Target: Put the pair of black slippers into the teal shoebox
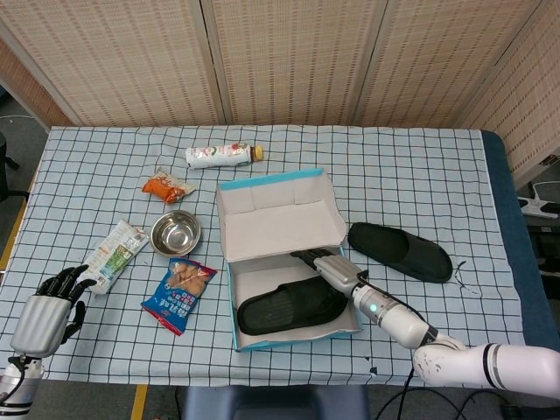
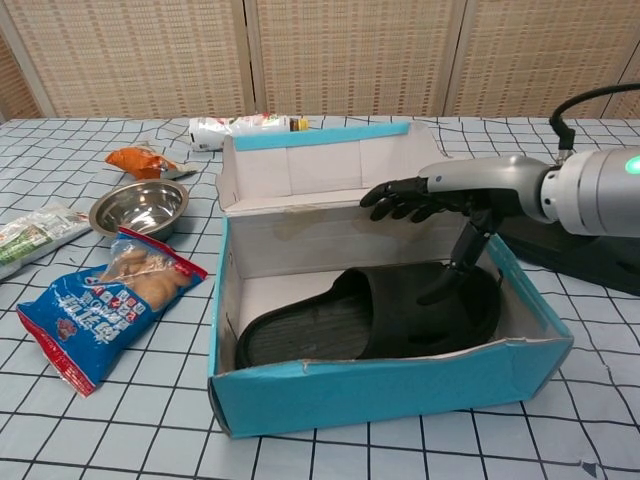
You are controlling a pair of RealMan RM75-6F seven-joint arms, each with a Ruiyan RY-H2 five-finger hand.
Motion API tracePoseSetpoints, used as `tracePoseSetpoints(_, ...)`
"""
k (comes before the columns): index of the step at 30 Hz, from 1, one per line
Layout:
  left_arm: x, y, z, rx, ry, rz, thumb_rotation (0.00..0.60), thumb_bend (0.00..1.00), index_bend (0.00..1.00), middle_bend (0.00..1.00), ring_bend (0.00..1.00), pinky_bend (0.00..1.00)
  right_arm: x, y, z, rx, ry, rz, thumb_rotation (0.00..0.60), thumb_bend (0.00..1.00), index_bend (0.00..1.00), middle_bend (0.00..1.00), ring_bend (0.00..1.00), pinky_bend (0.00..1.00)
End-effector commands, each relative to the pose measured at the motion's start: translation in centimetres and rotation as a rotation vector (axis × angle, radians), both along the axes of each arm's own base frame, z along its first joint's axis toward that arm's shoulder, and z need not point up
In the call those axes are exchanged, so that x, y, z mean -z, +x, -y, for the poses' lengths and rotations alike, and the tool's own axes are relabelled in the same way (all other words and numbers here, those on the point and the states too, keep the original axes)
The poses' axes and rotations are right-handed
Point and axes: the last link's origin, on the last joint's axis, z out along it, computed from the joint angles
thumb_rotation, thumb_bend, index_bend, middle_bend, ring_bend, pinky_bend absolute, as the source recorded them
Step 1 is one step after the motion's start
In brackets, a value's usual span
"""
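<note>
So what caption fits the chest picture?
Right hand open above one black slipper lying inside the teal shoebox.

One slipper lies inside the shoebox at the tabletop's near middle, with the right hand over the box's right part. The other slipper lies on the tabletop just right of the box. Left of the box sit a snack bag and a bowl, with a bottle farther back and the left hand at the near left edge.
</note>
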Motion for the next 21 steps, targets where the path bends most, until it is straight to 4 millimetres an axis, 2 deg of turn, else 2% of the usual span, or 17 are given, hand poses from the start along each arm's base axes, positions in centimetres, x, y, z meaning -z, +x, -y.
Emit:
tracePoseSetpoints(1, 0.0, 0.0, 0.0, -0.002, -0.002, 0.005, 0.600, 0.67, 0.30, 0.14, 0.15, 0.30, -0.7, -0.1, 0.0, 0.010, -0.001, 0.029, 0.600, 0.00, 0.00, 0.00, 0.00, 0.00)
tracePoseSetpoints(5, 0.0, 0.0, 0.0, 0.001, -0.001, 0.000, 0.600, 0.67, 0.30, 0.14, 0.15, 0.30, -2.3, -0.1, 0.1, 0.031, -0.036, 0.083, 0.600, 0.00, 0.00, 0.00, 0.00, 0.00)
tracePoseSetpoints(9, -0.1, 0.0, 0.0, 0.000, 0.001, 0.009, 0.600, 0.67, 0.30, 0.14, 0.15, 0.30, -5.3, -0.7, 0.1, 0.007, -0.155, 0.107, 0.600, 0.00, 0.00, 0.00, 0.00, 0.00)
tracePoseSetpoints(14, -0.1, 0.1, 0.0, -0.002, 0.002, 0.012, 0.600, 0.67, 0.30, 0.14, 0.15, 0.30, -9.0, -4.1, -0.6, -0.090, -0.381, -0.100, 0.600, 0.00, 0.00, 0.00, 0.00, 0.00)
tracePoseSetpoints(18, -0.1, 0.1, 0.0, -0.002, 0.004, 0.006, 0.600, 0.67, 0.30, 0.14, 0.15, 0.30, -9.9, -8.4, -1.8, -0.084, -0.489, -0.302, 0.600, 0.00, 0.00, 0.00, 0.00, 0.00)
tracePoseSetpoints(21, 0.0, 0.1, 0.0, -0.006, 0.002, 0.009, 0.600, 0.67, 0.30, 0.14, 0.15, 0.30, -9.9, -11.5, -2.6, -0.033, -0.454, -0.385, 0.600, 0.00, 0.00, 0.00, 0.00, 0.00)
